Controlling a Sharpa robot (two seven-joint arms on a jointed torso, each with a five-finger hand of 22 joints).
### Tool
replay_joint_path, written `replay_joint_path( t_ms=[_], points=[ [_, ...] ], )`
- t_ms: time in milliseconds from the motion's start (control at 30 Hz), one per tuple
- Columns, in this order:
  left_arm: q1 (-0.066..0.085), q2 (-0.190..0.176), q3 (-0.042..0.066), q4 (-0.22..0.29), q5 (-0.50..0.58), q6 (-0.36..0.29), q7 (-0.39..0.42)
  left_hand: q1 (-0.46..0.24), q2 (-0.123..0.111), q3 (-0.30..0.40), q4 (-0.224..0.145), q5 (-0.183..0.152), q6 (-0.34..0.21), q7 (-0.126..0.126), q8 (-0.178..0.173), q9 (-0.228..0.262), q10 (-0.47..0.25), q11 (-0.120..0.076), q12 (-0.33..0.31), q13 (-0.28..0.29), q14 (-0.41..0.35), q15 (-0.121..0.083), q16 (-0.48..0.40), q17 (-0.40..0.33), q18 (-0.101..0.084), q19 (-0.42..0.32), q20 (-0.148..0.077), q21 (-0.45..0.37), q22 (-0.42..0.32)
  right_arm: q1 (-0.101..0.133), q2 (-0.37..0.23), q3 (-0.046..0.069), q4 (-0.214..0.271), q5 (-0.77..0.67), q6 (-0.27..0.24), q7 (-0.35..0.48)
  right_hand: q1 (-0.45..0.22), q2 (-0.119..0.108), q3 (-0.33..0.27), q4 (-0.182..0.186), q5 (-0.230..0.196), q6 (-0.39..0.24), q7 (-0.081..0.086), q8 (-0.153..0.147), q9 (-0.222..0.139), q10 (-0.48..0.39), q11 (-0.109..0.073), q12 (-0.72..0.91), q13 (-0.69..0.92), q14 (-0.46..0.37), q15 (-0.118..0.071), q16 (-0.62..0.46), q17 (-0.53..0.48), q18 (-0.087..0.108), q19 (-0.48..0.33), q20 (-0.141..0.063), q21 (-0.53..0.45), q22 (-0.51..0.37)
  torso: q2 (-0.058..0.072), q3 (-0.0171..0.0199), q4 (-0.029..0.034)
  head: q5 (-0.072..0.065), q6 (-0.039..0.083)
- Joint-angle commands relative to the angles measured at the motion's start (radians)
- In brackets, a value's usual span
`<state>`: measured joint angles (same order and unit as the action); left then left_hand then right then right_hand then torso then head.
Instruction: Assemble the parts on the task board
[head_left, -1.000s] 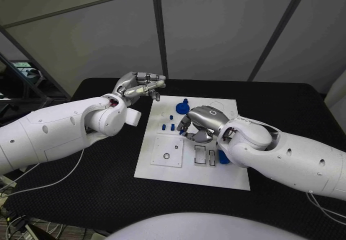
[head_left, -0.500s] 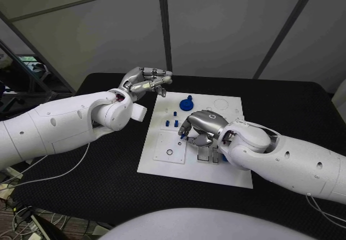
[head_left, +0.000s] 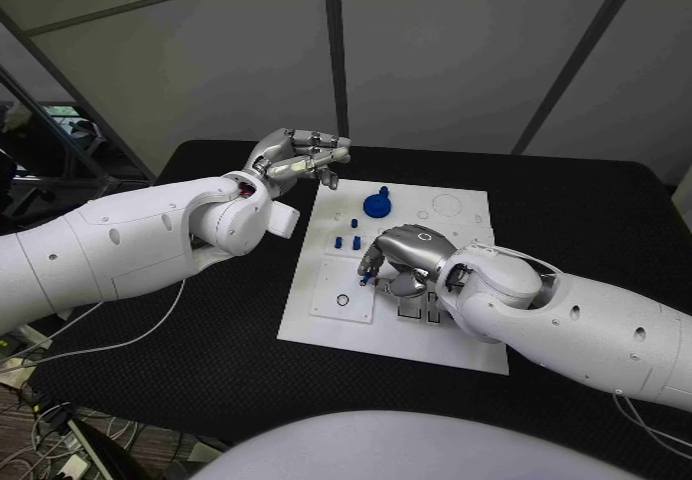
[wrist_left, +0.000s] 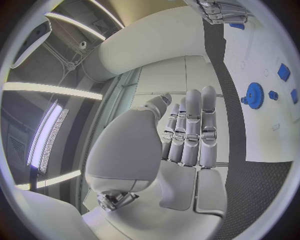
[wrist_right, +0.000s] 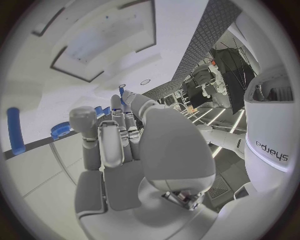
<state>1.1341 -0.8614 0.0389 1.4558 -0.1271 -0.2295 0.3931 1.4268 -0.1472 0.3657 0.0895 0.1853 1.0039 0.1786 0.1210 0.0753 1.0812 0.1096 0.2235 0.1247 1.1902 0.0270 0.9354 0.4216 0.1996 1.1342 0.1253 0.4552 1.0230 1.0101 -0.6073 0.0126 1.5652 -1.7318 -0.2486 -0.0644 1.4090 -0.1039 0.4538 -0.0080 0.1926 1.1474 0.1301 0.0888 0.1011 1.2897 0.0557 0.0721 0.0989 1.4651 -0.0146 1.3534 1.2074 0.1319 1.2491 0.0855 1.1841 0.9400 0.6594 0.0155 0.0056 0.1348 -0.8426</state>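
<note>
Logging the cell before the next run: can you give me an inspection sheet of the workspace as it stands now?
Surface: black table, textured top.
Job's things: white task board in the middle; blue gear standing at its far end; small blue pieces in a row near it; a blue piece at the right hand's fingers.
Clutter: nothing seen.
Hands: left hand raised near the board's far-left corner, fingers curled in, holding nothing; right hand down over the board's middle, whether it holds the piece is unclear.
Cables: white cable on the table under the left arm.
Surroundings: grey panel walls behind.
</note>
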Motion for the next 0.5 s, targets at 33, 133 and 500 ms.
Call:
replay_joint_path(
  t_ms=[33,133,500],
  points=[
    [0.001,0.002,0.001,0.0,0.003,0.012,0.001,0.009,0.0,-0.003,-0.005,0.006,-0.002,0.002,-0.006,-0.001,-0.005,0.001,-0.001,-0.001,-0.005,0.0,-0.005,-0.002,-0.018,0.001,-0.003,-0.003,-0.001,-0.001,0.004,0.0,-0.001,0.0,0.012,0.008,-0.003,0.002,-0.001,-0.004,0.005,0.002,0.004,0.005,0.002,-0.001,0.004,-0.006,0.0,0.048,-0.006,0.005,0.001,-0.009,0.001,-0.001,0.004,0.001,0.0,-0.0001,-0.0005,0.002,-0.001],
    [0.001,0.003,0.001,0.0,0.003,0.014,0.001,0.009,0.0,-0.003,-0.005,0.006,-0.002,0.002,-0.006,-0.001,-0.005,0.001,-0.001,-0.001,-0.005,0.0,-0.005,-0.002,-0.018,0.001,-0.003,-0.003,-0.001,-0.002,0.007,0.0,-0.006,-0.001,0.011,0.007,-0.002,0.003,-0.001,-0.004,0.006,0.002,0.005,0.004,0.002,-0.001,0.005,-0.006,0.0,0.048,-0.006,0.006,0.002,-0.009,0.001,-0.001,0.004,0.001,-0.001,-0.0003,0.0003,0.003,-0.002],
    [0.001,0.006,0.001,-0.002,0.003,0.016,-0.002,0.009,0.0,-0.003,-0.005,0.006,-0.002,0.002,-0.006,-0.001,-0.005,0.001,-0.001,-0.001,-0.005,0.0,-0.005,-0.002,-0.018,0.001,-0.003,-0.003,-0.001,-0.004,0.014,-0.001,-0.014,-0.005,0.026,0.001,-0.002,0.003,-0.001,-0.004,0.007,0.002,0.005,0.004,0.002,-0.001,0.005,-0.006,0.001,0.048,-0.006,0.006,0.002,-0.009,0.0,-0.001,0.003,0.0,0.0,-0.0003,-0.0003,0.008,-0.005]
  ],
)
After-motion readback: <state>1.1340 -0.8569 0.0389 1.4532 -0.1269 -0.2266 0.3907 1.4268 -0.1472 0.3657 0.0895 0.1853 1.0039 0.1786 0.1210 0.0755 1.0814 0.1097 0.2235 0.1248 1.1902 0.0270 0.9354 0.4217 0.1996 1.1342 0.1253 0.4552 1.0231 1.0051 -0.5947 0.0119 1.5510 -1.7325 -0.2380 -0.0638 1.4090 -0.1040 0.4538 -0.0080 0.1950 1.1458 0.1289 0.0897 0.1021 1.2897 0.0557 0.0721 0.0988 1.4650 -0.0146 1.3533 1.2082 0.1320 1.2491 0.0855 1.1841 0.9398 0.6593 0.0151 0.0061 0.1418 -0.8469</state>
